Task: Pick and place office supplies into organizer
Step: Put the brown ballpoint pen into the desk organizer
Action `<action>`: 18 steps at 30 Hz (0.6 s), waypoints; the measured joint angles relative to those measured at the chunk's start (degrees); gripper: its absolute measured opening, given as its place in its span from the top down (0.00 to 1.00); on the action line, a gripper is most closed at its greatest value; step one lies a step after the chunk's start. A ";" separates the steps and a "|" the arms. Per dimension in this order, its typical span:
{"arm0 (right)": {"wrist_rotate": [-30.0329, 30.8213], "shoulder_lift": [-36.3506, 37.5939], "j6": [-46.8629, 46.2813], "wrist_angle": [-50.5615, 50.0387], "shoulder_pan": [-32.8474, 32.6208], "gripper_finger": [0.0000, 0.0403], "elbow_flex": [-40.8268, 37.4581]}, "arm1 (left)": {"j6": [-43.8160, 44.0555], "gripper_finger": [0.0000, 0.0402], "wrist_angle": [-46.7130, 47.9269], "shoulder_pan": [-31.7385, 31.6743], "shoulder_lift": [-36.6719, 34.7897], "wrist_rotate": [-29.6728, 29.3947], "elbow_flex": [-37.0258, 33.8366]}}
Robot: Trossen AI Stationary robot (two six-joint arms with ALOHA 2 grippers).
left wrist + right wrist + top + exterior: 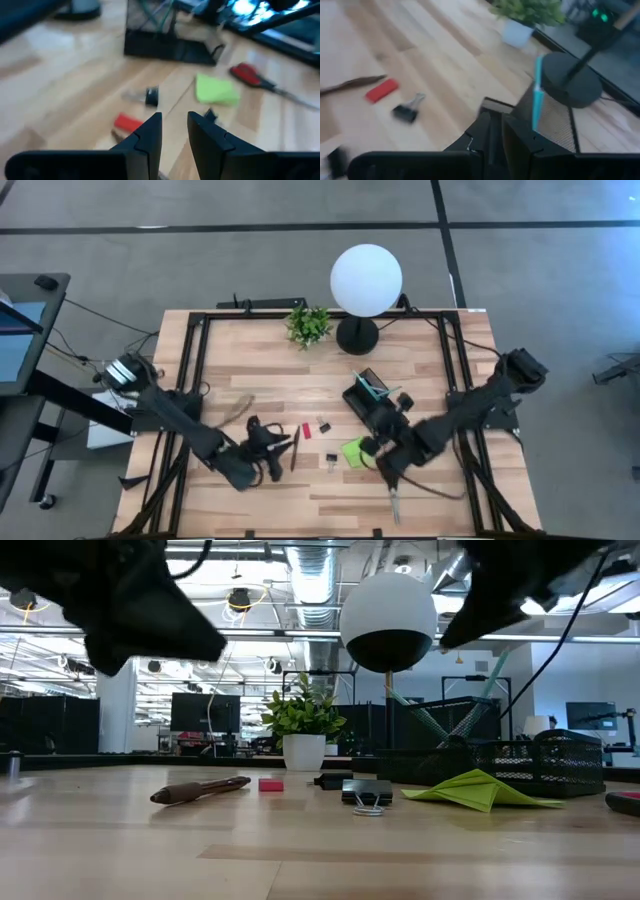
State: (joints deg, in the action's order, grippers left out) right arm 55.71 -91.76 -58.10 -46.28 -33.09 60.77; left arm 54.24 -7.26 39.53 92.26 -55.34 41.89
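Note:
On the wooden table lie a dark pen [295, 448], a small red piece [306, 430], two black clips [323, 425] [331, 461], a lime-green sticky-note pad [352, 452] and red-handled scissors [393, 495]. The black mesh organizer [368, 392] stands right of centre with a teal pen [537, 92] upright in it. My left gripper [175, 125] hovers just left of the dark pen, slightly open, with bare table showing between its fingers. My right gripper [499, 131] is nearly shut and holds nothing, right beside the organizer's near side, pointing at it.
A white globe lamp [366, 278] on a black base [357, 335] and a small potted plant [308, 325] stand at the table's far edge, behind the organizer. Black frame rails [190, 360] run along the table's left and right sides.

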 joint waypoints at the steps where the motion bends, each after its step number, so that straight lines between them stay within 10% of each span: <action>1: -0.21 0.23 0.07 0.05 1.27 0.89 0.00 | 3.77 0.78 3.64 0.37 2.00 -0.11 2.15; 10: 1.43 0.82 11.88 6.43 3.90 0.91 0.00 | 32.38 0.78 43.40 1.37 17.74 11.95 21.64; 18: 2.99 1.24 24.74 13.95 7.59 0.92 3.04 | 38.91 0.78 49.25 3.39 22.29 8.34 29.00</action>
State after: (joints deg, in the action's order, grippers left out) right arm 58.70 -90.52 -33.36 -32.33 -25.50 63.81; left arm 93.15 41.98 42.93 114.55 -47.00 70.89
